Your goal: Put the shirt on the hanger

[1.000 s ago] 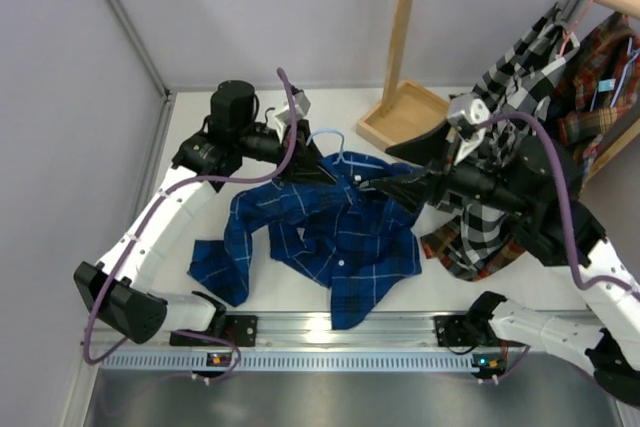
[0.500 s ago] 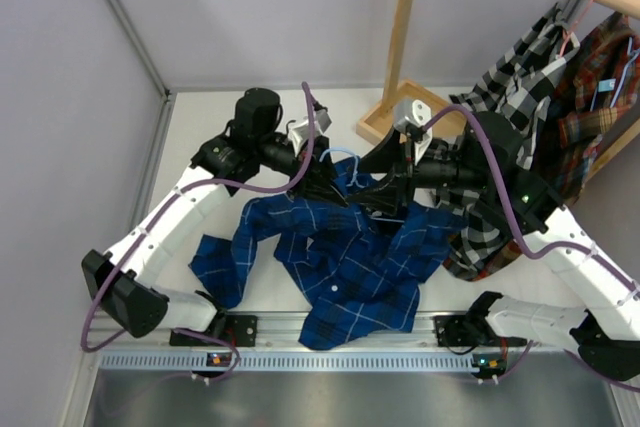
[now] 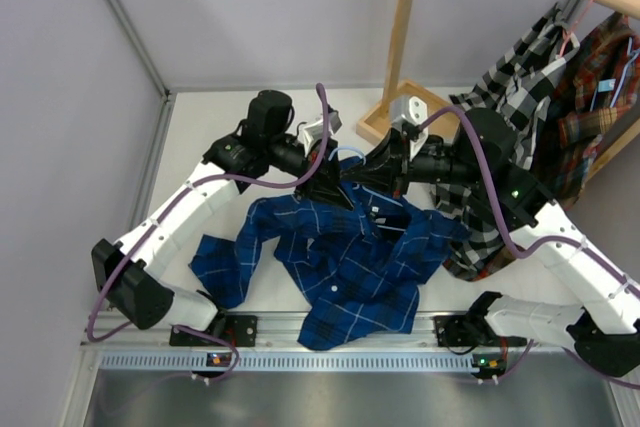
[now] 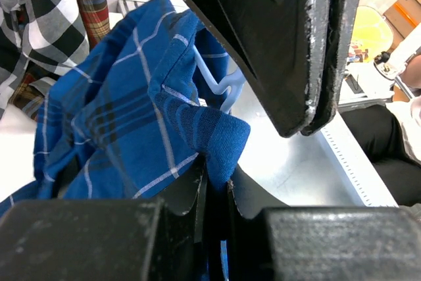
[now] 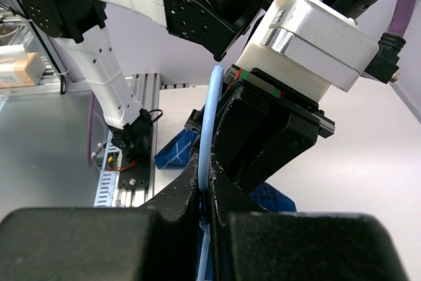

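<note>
Top view: both arms meet at centre frame, over the upper edge of the shirt (image 3: 345, 257). The rest of the garment lies crumpled across the bench (image 3: 200, 132), one sleeve trailing to lower left.

Left pincer (image 4: 212, 185) – clamped on a folded edge of the blue plaid, holding it raised; the fold runs straight into the gap between the fingers.

Right pincer (image 5: 204, 195) – closed on the light-blue wire of the hanger (image 5: 210, 110), which stands up from between its fingers. In the left wrist view a kinked bit of the same wire shows just behind the lifted fold, close under the right pincer's tips.

Step in hand, as I read it: feeding the hanger into the shirt, with the cloth held up and the wire at the opening. How far the wire is already inside the cloth I cannot tell. The next move probably calls for opening the left grip to release the cloth while the right grip keeps hold of the hanger.

Edges and room: the shirt's hem reaches the metal rail (image 3: 340, 327) at lower centre. The wooden stand base (image 3: 405, 112) sits just behind the pincers. The black-and-white checked shirt (image 3: 510, 77) hangs close beside the right arm, so there is snag risk there. Bare bench lies toward the upper left.
</note>
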`<state>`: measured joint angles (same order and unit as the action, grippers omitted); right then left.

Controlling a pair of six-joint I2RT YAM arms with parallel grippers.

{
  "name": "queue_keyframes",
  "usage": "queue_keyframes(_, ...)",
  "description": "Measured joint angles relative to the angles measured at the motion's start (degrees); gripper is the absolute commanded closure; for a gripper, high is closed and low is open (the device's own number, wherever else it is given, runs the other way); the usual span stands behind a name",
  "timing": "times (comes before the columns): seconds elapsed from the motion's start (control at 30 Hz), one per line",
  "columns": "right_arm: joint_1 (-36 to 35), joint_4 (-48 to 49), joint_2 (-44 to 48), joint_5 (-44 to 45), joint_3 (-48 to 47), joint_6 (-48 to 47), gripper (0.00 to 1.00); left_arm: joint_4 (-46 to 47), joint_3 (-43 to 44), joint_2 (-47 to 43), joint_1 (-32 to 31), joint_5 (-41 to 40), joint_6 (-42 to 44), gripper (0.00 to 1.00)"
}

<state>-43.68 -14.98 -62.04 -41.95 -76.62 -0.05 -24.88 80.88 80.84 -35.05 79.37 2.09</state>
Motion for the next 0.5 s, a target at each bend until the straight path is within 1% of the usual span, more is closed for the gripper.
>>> queue_keyframes(0.03, 0.0, 0.5, 0.2, 0.2, 0.3, -0.4, 1.0, 0.0, 0.0, 0.0, 0.0, -0.1, 0.0, 1.0)
queue_keyframes(0.07, 0.0, 1.0, 0.4, 0.5, 0.9, -0.8, 1.0, 0.0, 0.0, 0.0, 0.0, -0.3, -0.1, 0.96)
queue_keyframes(0.1, 0.0, 1.5, 0.8, 0.9, 1.4, -1.0, 1.0, 0.0, 0.0, 0.0, 0.0, -0.9, -0.1, 0.65)
queue_keyframes(0.13, 0.0, 1.8, 1.2, 1.3, 2.0, -1.3, 1.0, 0.0, 0.0, 0.0, 0.0, -1.4, 0.0, 0.46)
queue_keyframes(0.17, 0.0, 1.9, 1.6, 1.8, 2.4, -1.4, 1.0, 0.2, 0.0, 0.0, 0.0, -2.5, 0.2, 0.29)
queue_keyframes(0.2, 0.0, 1.7, 2.0, 2.6, 3.1, -1.5, 1.0, 0.4, 0.0, -0.1, 0.0, -4.4, 0.3, 0.02)
queue_keyframes(0.27, 0.0, 1.6, 2.6, 4.2, 3.9, -1.5, 1.0, 0.3, 0.0, -0.6, 0.0, -10.3, -0.3, 0.02)
queue_keyframes(0.37, 0.0, 1.5, 3.5, 9.6, 4.3, -1.4, 1.0, 0.2, -0.1, -3.1, 0.0, -23.4, -0.2, 0.02)
queue_keyframes(0.4, 0.0, 1.7, 4.0, 12.1, 4.6, -1.2, 1.0, 0.2, -0.2, -4.3, 0.0, -26.6, -0.1, 0.02)
queue_keyframes(0.5, 0.0, 1.3, 5.9, 19.7, 5.0, -0.1, 1.0, 1.6, -3.2, -12.2, 0.0, -39.9, 0.0, 0.02)
